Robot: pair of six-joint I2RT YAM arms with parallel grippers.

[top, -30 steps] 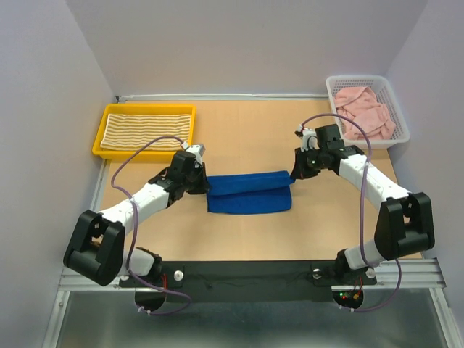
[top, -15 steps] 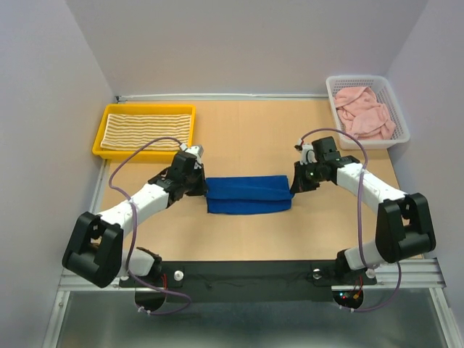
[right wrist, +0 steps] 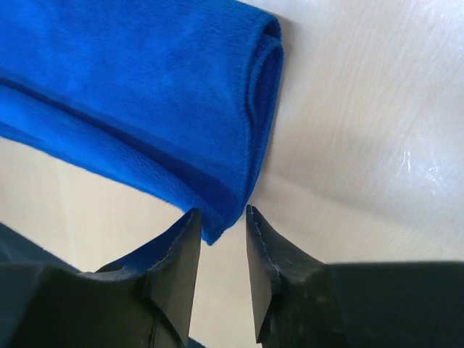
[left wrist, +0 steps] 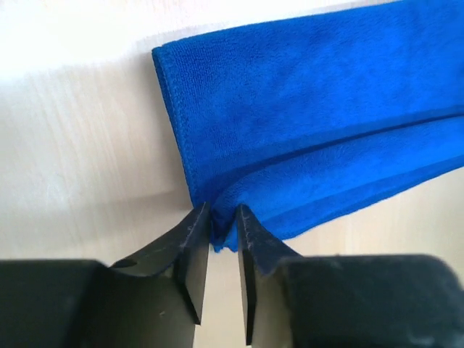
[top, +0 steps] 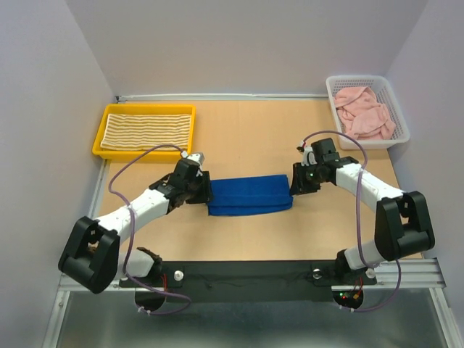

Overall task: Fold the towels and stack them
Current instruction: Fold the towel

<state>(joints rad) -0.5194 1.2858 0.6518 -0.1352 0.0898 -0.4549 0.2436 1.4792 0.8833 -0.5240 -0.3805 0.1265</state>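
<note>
nearest the arm bases, the blue towel (top: 250, 194) lies flat on the table (top: 246, 138) as a folded strip. its long axis runs left to right, squarely between the two claws.

the left gripper (left wrist: 221, 214) sits at the towel's left end, tips at the near corner. its fingers stand a narrow slit apart, with the corner at their mouth and not visibly pinched. the right gripper (right wrist: 217, 217) mirrors it at the towel's right end, fingers parted a little less and the near corner just off their tips.

neither arm is the nearer one, since each has its own end. so a next fold, end over end along that axis, would likely fall to whichever claw re-takes its corner.

the left arm stretches low from left of the towel, wrist angled in toward it. the right arm bends at a raised elbow to the towel's right, its forearm reaching back in toward the towel.

beyond the towel to the left, the striped towel (top: 148, 130) lies folded in a yellow tray (top: 145, 107). beyond it to the right, pink cloth (top: 362, 116) is heaped loosely in a white basket (top: 366, 78), not yet folded.
</note>
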